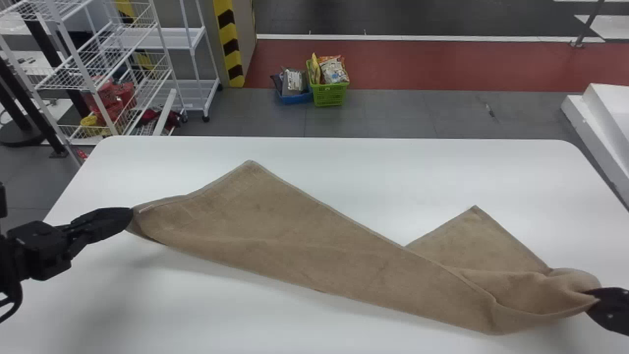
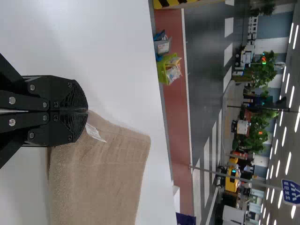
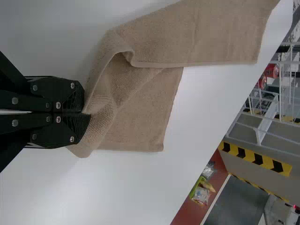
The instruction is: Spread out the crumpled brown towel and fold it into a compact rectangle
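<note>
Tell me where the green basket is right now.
In the head view, the green basket stands on the floor beyond the table's far edge, left of centre or nearly so, right beside the blue basket.

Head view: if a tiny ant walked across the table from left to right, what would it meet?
Left gripper → brown towel, its taller pointy corner first, then its lower one, then its bunched end → right gripper.
</note>
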